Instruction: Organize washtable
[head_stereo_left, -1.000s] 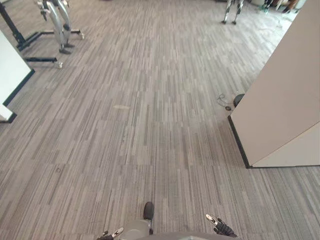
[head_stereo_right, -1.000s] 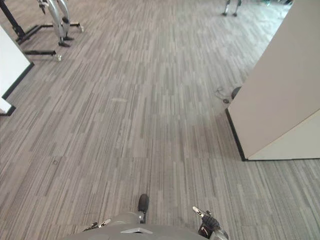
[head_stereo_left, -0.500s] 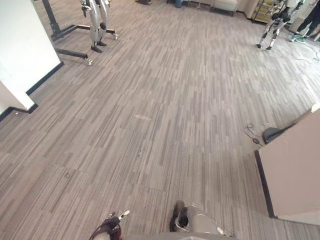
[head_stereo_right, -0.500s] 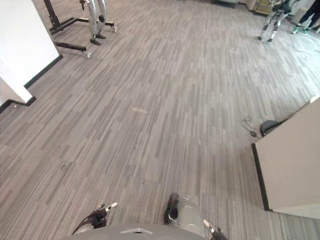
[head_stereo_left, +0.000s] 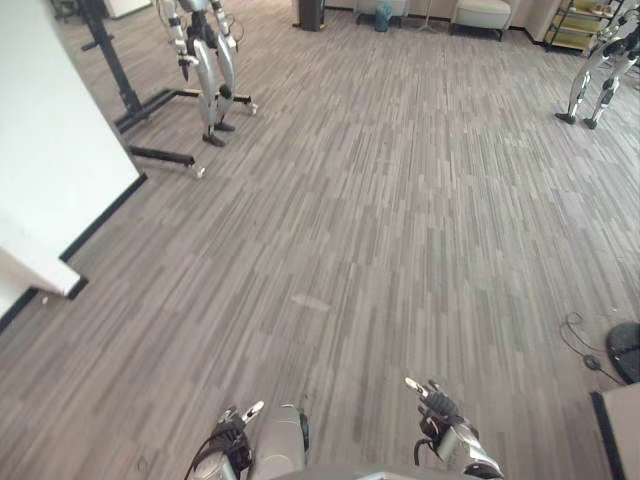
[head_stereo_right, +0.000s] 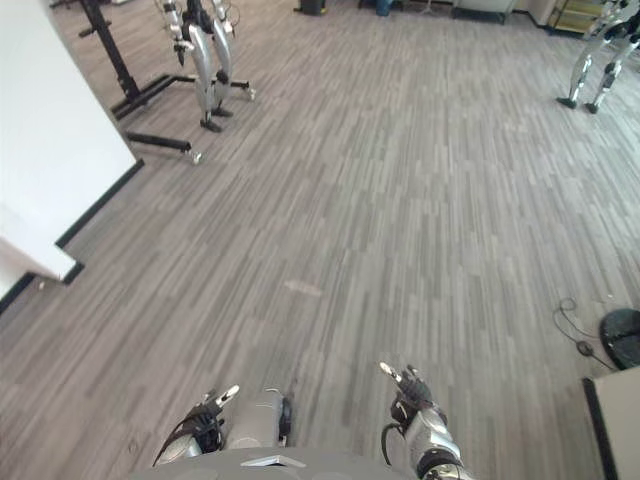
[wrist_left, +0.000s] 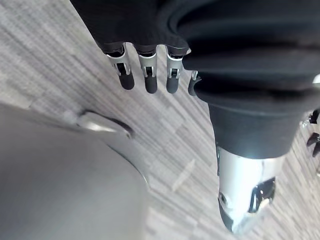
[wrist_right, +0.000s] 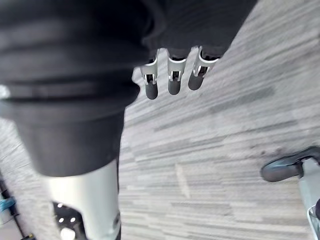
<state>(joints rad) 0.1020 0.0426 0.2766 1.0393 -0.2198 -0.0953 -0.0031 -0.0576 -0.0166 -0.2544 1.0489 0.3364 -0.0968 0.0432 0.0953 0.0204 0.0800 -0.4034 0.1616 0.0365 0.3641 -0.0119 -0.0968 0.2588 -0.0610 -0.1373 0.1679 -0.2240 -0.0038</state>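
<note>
The floor (head_stereo_left: 420, 200) is done in grey striped carpet planks. A small pale mark (head_stereo_left: 311, 301) is seen mid-floor, a black wheeled stand (head_stereo_left: 160, 157) is parked far left, and a dark round object (head_stereo_left: 627, 350) is sat at the right edge.

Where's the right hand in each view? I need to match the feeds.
Left eye view: right hand low, right of middle.
Right eye view: the hand low, just right of middle.
Right wrist view: its straight fingers, holding nothing.
Left wrist view: cannot tell.
Shared landmark: pale floor mark, ahead-left of the hand in both eye views.
</note>
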